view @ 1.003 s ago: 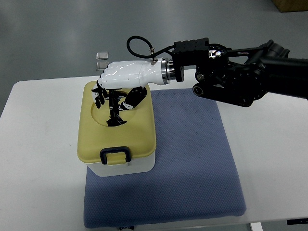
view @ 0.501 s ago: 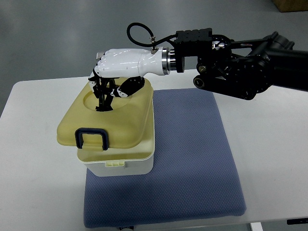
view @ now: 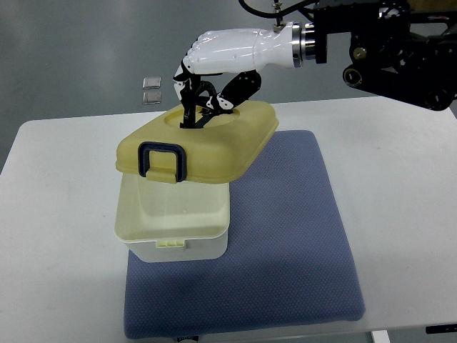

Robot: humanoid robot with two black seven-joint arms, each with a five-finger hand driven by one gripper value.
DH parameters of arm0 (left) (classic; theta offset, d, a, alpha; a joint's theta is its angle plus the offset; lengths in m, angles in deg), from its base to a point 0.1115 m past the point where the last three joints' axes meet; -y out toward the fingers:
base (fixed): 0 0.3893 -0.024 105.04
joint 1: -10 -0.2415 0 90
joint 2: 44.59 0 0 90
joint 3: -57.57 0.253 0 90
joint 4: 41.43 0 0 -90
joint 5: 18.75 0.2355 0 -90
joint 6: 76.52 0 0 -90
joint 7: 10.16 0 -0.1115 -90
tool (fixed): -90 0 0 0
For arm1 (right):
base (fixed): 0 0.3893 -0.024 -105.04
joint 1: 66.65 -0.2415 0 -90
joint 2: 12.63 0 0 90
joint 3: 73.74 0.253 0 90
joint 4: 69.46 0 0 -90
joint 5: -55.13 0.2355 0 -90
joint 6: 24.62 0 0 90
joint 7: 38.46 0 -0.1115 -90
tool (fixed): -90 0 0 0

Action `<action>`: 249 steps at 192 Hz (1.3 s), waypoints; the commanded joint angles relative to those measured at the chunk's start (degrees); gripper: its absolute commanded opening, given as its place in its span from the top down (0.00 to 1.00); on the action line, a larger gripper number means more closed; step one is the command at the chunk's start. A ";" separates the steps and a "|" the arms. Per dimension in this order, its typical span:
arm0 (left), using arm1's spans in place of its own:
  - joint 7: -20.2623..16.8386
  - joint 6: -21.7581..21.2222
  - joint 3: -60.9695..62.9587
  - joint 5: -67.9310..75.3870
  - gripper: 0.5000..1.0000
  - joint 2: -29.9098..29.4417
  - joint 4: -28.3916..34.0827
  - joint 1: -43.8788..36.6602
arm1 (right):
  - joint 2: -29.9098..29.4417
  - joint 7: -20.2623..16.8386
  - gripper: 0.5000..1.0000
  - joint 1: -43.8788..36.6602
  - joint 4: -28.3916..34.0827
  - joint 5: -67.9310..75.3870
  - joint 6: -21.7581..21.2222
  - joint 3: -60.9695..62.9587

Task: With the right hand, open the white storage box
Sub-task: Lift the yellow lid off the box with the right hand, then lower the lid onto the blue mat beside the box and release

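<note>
- white storage box (view: pixel 173 227) on blue mat (view: pixel 285 236), back-left corner — top open
- yellow lid (view: pixel 203 146) w/ dark handle (view: pixel 163 161) raised, tilted above box
- right hand (view: pixel 214 68) — fingers curled into lid's recess, gripping it

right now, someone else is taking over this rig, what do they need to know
Right hand: shut on the yellow lid, fingers hooked into the recess on its top, lid held tilted in the air.
Left hand: not in view.
White storage box: on the left part of the blue mat, on the white table. It is open and looks empty. The lid hangs over its far edge and past it to the right.
Done: lid is off the box.
Left: set the lid down, probably on the bare mat, and let go.
</note>
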 commanded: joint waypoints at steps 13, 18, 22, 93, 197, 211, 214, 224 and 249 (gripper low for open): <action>0.00 -0.01 0.16 0.00 0.00 0.00 -0.08 -0.02 | 4.11 0.76 1.00 -0.01 0.63 -0.09 -0.11 -0.05; 0.00 -0.01 0.16 0.00 0.00 0.00 -0.08 -0.02 | 4.90 0.76 1.00 0.07 0.71 -0.09 -0.11 -0.05; 0.00 0.08 0.16 0.00 0.00 0.00 -0.08 -0.02 | 5.52 0.76 1.00 0.07 0.71 -0.09 -0.20 -0.05; 0.09 0.08 0.16 0.00 0.00 0.00 -0.43 -0.02 | 15.01 0.76 1.00 3.76 0.71 -0.97 -1.78 -1.02; 0.09 0.08 0.24 0.08 0.00 0.00 -0.61 -0.02 | 21.25 0.76 1.00 16.07 -0.78 -2.81 1.82 -5.50; 0.09 0.08 0.24 0.08 0.00 0.00 -0.61 -0.02 | 20.81 0.76 1.00 18.35 -1.83 -3.25 3.31 -5.50; 0.09 0.08 0.24 0.08 0.00 0.00 -0.61 -0.02 | 20.73 0.76 1.00 18.71 -2.01 -3.34 3.49 -5.41; 0.09 0.08 0.25 0.00 0.00 0.00 -0.52 -0.02 | 20.11 0.76 1.00 20.11 -2.80 -3.69 4.37 -5.41; 0.09 0.08 0.16 0.00 0.00 0.00 -0.26 -0.02 | 17.83 0.76 1.00 23.28 -3.33 -3.78 6.83 -5.41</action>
